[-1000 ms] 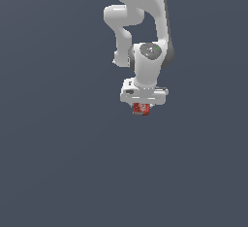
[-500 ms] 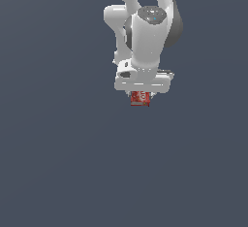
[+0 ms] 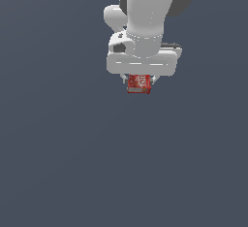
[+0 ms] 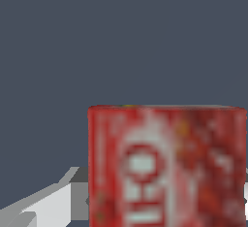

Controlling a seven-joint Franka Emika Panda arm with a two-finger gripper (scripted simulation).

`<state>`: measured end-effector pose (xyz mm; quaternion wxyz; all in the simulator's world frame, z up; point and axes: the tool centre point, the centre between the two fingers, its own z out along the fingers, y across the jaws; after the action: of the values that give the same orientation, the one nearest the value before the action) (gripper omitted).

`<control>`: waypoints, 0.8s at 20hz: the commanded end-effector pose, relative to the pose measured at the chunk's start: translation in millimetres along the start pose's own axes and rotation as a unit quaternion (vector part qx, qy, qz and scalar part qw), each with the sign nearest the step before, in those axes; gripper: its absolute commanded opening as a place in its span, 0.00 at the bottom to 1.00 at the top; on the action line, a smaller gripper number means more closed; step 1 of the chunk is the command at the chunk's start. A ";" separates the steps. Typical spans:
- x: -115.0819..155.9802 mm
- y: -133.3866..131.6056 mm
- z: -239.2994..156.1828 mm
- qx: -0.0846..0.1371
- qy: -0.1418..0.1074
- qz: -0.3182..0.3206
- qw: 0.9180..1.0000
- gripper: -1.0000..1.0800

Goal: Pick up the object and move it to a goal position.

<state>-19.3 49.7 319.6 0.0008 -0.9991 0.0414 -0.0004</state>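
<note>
From the exterior view's left to its right, the background is one flat, dark grey-blue field with no line, edge, corner or shadow in it. I cannot tell whether this field is a floor, a counter or only empty space, because nothing marks where a surface begins or ends. No wall and no other furniture show.

The white arm (image 3: 145, 12) comes down from the top edge of the exterior view, a little to the right of the middle. Its wide white hand body (image 3: 142, 64) lies across, and a dark grey part shows at the top right of the arm.

Just under the hand body hangs the red box (image 3: 139, 84). It is narrower than the hand body and has white lettering on its red face; a pale strip runs along its lower edge. Small white fingertips (image 3: 124, 79) show at its left and right sides, touching it, so the jaws are closed on the red box and hold it. The gripper (image 3: 139, 80) carries it with only the dark field visible below; whether it is lifted off a surface cannot be judged.

In the wrist view the red box (image 4: 167, 168) fills the lower right part, blurred, with white marks on it. A pale grey finger (image 4: 43, 206) shows beside it, and the same dark grey-blue field is behind.
</note>
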 end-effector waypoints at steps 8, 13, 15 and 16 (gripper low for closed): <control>22.4 11.2 -80.1 0.000 0.000 0.000 1.000 0.00; 31.9 15.2 -110.0 -0.001 0.000 0.000 1.000 0.00; 34.8 16.3 -118.8 -0.001 0.000 0.000 1.000 0.00; 36.1 16.8 -122.7 -0.001 0.000 0.000 1.000 0.00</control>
<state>13.2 30.8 435.7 0.0002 -0.9991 0.0418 -0.0005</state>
